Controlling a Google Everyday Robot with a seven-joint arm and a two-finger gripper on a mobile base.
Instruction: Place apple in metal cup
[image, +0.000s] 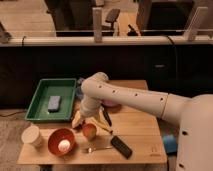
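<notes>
The apple (89, 131), small and orange-red, rests on the wooden table (140, 135) near its front middle. My gripper (92, 119) hangs at the end of the white arm (130, 97), just above and behind the apple, close to it. No dark metal cup shows; it is hidden or out of view, perhaps behind the arm.
A red bowl (56, 137) holding a white ball (64, 145) sits left of the apple, with a white paper cup (32, 136) further left. A banana (77, 120) lies by the gripper. A green tray (37, 107) stands back left. A black bar (121, 146) and a utensil (97, 148) lie in front.
</notes>
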